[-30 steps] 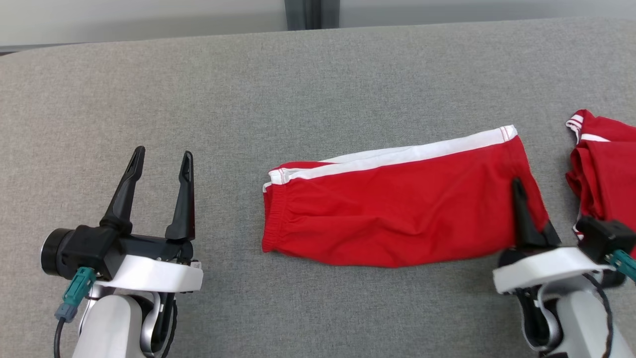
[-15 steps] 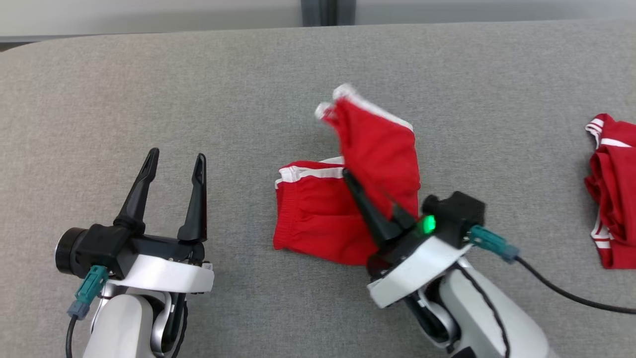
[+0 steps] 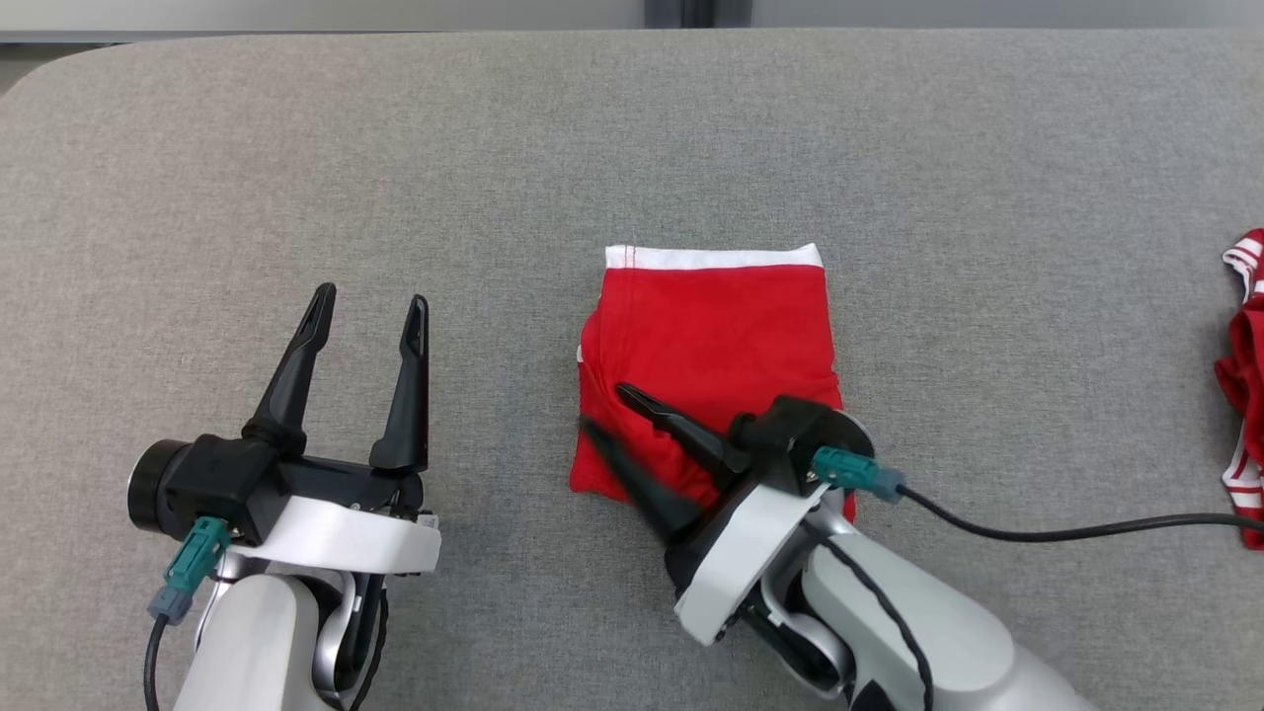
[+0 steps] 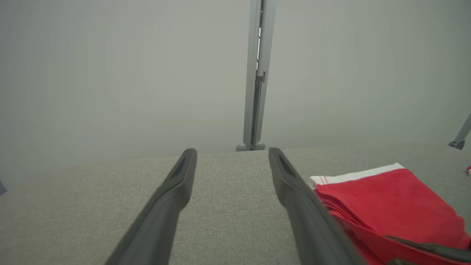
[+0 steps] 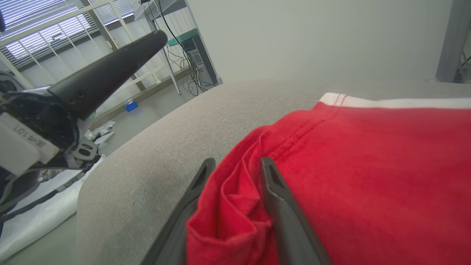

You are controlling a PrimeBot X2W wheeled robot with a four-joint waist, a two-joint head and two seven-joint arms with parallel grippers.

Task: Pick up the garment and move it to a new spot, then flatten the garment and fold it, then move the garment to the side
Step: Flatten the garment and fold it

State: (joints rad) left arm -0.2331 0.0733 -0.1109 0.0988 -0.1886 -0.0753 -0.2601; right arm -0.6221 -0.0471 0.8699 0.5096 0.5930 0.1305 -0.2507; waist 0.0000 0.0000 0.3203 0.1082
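The right gripper sat at the near-left corner of the folded red shorts, fingers slightly parted around a bunched fold; whether they pinched it could not be told. The shorts lay mid-way across the grey cloth-covered table, running from that claw toward the far edge. The left gripper, spread wide and empty, stood well apart leftward

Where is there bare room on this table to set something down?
Free: the far strip of the grey cloth-covered table beyond the folded red shorts with white band; between those and the crumpled red garment at the right edge. Crowded: the near side, with the left hand and, at the shorts, the right hand.
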